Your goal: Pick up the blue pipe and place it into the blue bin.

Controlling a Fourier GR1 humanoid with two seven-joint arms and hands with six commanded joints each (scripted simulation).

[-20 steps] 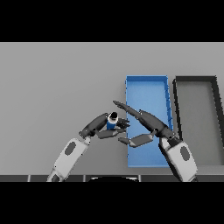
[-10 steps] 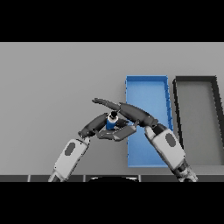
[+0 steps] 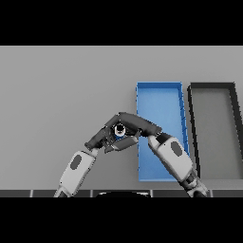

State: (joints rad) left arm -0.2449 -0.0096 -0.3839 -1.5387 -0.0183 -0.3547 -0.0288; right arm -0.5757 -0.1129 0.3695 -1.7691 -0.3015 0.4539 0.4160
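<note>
Both hands meet just left of centre.
The left hand [image 3: 102, 137] reaches up and right from the lower left, the right hand [image 3: 137, 124] up and left from the lower right; their dark fingers overlap, seemingly curled round a small blue piece, though the grip is hard to read.

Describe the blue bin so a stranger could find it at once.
On the grey table, look right of centre, where two open trays lie side by side. The blue bin is the left one, nearer both hands. Its bright blue colour separates it from the black bin beside it.
</note>
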